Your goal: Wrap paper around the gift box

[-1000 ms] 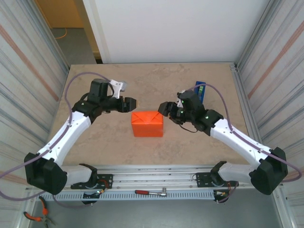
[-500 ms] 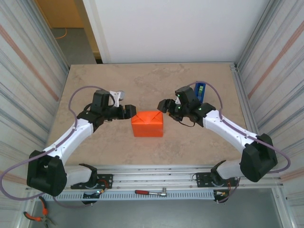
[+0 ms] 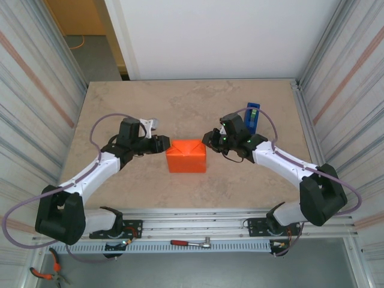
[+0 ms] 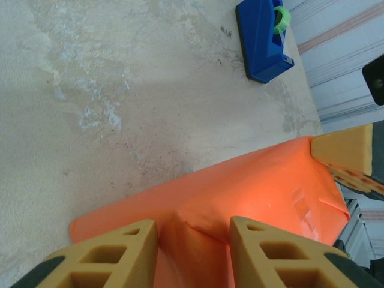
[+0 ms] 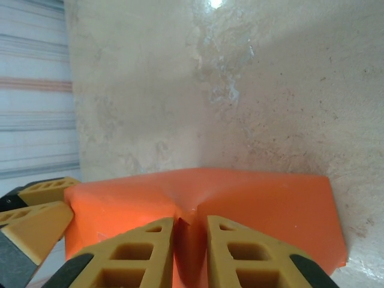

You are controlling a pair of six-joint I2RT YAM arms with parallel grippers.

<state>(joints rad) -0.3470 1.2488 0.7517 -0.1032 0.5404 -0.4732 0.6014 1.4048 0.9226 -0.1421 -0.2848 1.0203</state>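
Paper point(image 3: 186, 157) end crease is clenched by right fingers point(image 5: 246, 255) to sharpen it; left fingers point(image 4: 102, 261) are closing on the crease at opposite end.

Top camera overhead; wrist cameras close, facing each other across paper point(image 3: 186, 157).

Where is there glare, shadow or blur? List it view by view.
Right wrist: a bright glare spot on the table at the top edge. Left wrist: a broad soft shadow band across the table, and a faint sheen on the orange paper. Top external: even, soft light, sharp throughout.
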